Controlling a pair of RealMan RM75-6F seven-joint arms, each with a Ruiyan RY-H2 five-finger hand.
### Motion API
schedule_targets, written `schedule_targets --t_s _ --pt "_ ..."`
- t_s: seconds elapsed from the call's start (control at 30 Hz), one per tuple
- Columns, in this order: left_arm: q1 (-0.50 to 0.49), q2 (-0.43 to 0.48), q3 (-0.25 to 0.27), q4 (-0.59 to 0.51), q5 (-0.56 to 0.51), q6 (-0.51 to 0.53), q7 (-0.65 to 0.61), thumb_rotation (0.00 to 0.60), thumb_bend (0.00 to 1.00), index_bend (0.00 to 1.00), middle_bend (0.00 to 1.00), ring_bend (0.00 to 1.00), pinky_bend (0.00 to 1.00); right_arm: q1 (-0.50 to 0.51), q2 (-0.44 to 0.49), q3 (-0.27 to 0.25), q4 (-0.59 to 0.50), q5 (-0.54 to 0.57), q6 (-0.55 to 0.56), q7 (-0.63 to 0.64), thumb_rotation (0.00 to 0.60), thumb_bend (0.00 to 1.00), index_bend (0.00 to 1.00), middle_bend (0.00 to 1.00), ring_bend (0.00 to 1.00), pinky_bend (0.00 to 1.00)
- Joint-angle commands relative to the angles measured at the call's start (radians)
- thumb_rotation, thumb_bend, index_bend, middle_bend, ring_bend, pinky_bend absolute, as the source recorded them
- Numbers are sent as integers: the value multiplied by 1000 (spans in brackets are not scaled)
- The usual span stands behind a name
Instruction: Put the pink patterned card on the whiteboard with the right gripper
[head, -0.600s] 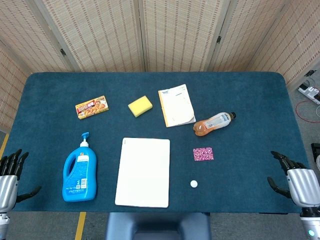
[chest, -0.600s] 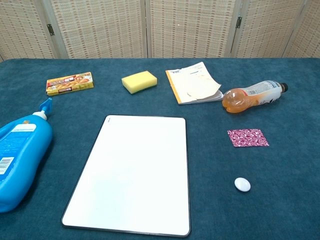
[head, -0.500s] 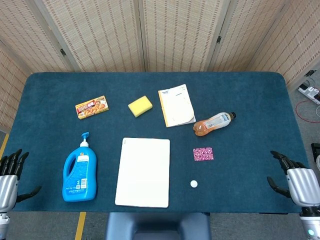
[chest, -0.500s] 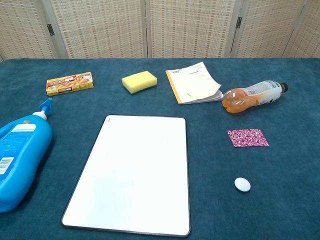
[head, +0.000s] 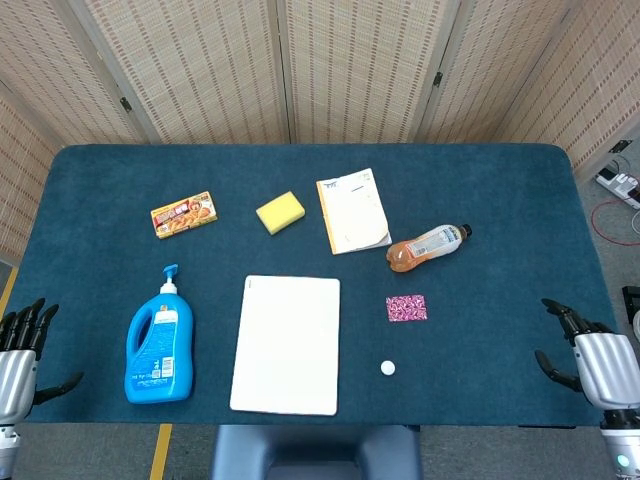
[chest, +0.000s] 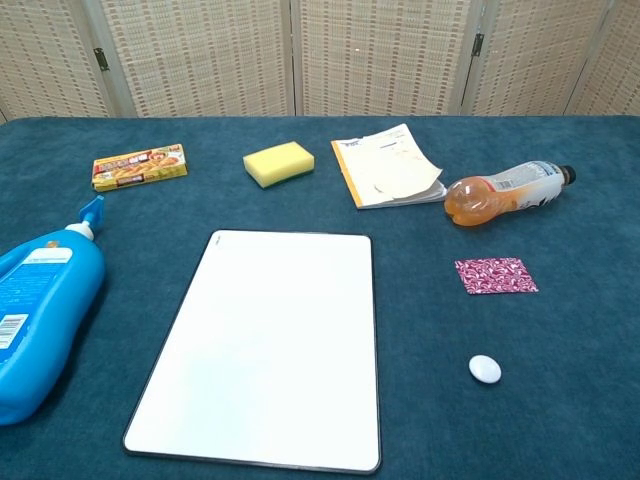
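The pink patterned card (head: 407, 308) (chest: 495, 276) lies flat on the blue table, just right of the whiteboard (head: 287, 344) (chest: 265, 344). The whiteboard lies bare at the table's front centre. My right hand (head: 598, 364) hangs at the table's front right corner, far from the card, fingers spread and holding nothing. At the front left corner my left hand (head: 22, 358) is open too, fingers apart. Neither hand shows in the chest view.
A small white oval piece (head: 387, 368) lies in front of the card. An orange drink bottle (head: 427, 246) lies behind the card, a notepad (head: 352, 211) and yellow sponge (head: 280, 212) further back. A blue pump bottle (head: 160, 342) and a snack box (head: 184, 214) are on the left.
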Motion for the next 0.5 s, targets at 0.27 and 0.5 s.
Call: schedule_targets --t_s 0.27,0.5 --pt "-4 0 0 4 3 -6 -7 600 174 50 0 0 0 104 13 60 -98 71 -164 -134 537 339 150 471 699 657" --pt "-3 -1 3 10 2 -8 -14 600 174 50 0 0 0 234 -74 123 -86 178 -338 -211 537 299 146 694 939 829"
